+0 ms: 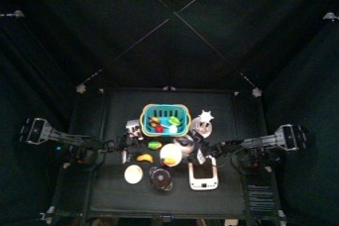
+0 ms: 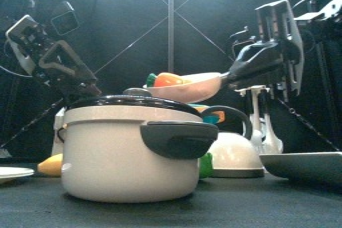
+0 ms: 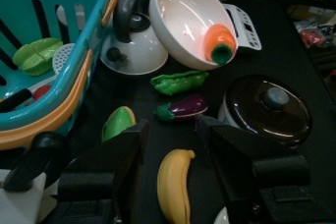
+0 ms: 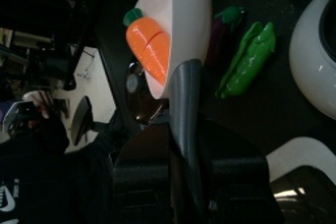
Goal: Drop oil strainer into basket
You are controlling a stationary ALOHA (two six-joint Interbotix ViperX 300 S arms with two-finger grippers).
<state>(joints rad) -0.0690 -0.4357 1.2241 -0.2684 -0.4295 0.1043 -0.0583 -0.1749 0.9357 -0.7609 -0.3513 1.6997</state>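
Observation:
The frying pan is a white bowl-shaped pan on a black handle, with a toy carrot lying in it. My right gripper is shut on that handle and holds the pan level above the table's middle. The teal basket stands at the back centre with several toy foods inside; the pan hangs beside it, not over it. In the left wrist view the basket is close by. My left gripper is open above a banana, holding nothing.
A large cream pot with a dark lid stands at the front edge. A kettle, a green pea pod, an eggplant and a black pot lid lie under the pan. A white toy cooktop sits front right.

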